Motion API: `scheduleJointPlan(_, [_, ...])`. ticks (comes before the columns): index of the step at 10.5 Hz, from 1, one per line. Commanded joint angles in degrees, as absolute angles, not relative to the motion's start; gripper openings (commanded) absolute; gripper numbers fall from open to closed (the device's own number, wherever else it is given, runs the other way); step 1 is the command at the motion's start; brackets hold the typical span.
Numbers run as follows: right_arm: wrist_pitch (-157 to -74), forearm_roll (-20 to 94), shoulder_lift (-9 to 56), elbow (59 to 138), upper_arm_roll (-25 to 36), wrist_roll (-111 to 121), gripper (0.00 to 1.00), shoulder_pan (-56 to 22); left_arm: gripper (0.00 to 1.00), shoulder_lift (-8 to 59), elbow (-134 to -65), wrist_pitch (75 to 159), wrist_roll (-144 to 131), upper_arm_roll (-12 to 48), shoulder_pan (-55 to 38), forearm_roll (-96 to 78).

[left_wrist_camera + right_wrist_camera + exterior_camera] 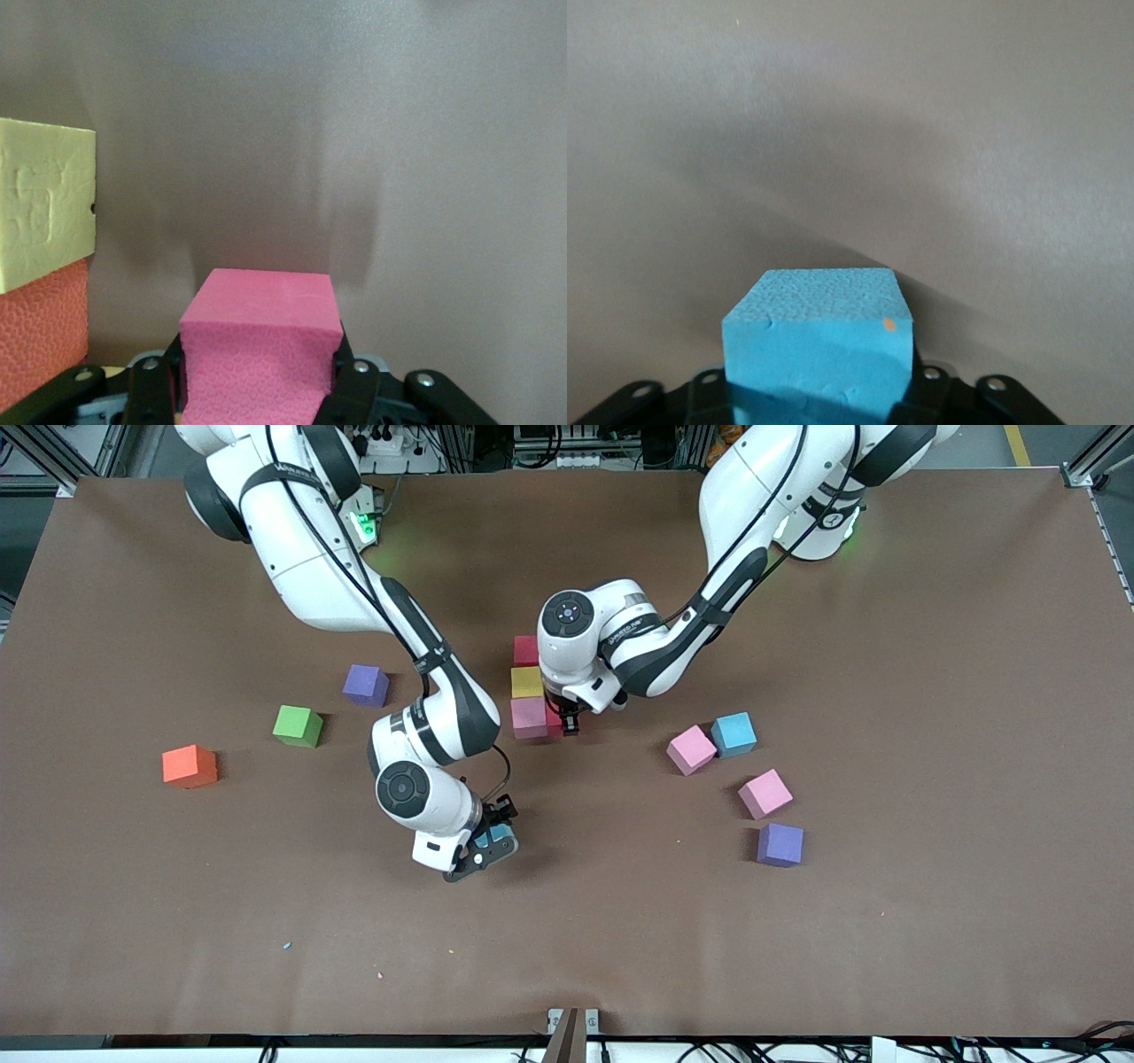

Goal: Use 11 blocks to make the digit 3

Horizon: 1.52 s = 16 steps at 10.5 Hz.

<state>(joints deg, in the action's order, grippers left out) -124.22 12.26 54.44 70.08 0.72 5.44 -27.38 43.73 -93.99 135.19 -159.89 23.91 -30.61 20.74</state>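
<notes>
My right gripper [490,846] is closing on a light blue block [493,836], low over the table nearer the front camera than the column; that block [818,332] is between the jaws. My left gripper [567,724] is shut on a deep pink block [259,341], of which the front view shows only a sliver [554,721]. It sits beside a column of a red block [525,650], a yellow block [526,682] and a pale pink block [529,717]. Loose blocks: green [298,725], orange [190,766], two pink [690,749] [765,794], light blue [733,734].
Two purple cubes lie on the brown table: one [366,685] next to the green block, one [780,844] near the pink block toward the left arm's end. The right arm's forearm [425,664] crosses above the table beside the column.
</notes>
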Motion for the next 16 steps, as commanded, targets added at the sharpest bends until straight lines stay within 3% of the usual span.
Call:
scheduleJointPlan(1, [-118.67, 11.96, 51.95, 70.05, 1.31, 1.78, 0.00, -26.72, 0.00, 44.56, -93.34, 135.44, -173.32, 23.99, -31.55, 24.70])
scheduleJointPlan(5, [-111.99, 11.34, 48.96, 69.96, 5.26, -2.02, 0.00, -27.60, 0.00, 44.56, -93.34, 135.44, -173.32, 23.99, -31.55, 24.70])
scheduleJointPlan(10, [-111.71, 9.84, 45.09, 71.01, 6.50, -6.59, 0.00, -27.51, 0.04, 44.65, -93.25, 135.44, -173.32, 23.99, -31.47, 24.61])
scheduleJointPlan(11, [-112.06, 10.10, 44.30, 72.23, 6.42, -6.59, 0.00, -27.51, 0.14, 44.65, -93.25, 135.44, -173.32, 23.99, -31.46, 24.61])
scheduleJointPlan(13, [-112.32, 10.28, 41.85, 74.70, 6.24, -5.89, 0.00, -27.51, 1.00, 44.65, -93.34, 135.44, -172.27, 23.91, -31.55, 25.31])
scheduleJointPlan(16, [-112.85, 10.46, 35.53, 82.23, 5.98, -5.36, 0.00, -27.69, 1.00, 44.21, -93.25, 135.44, -172.35, 23.99, -31.38, 25.93])
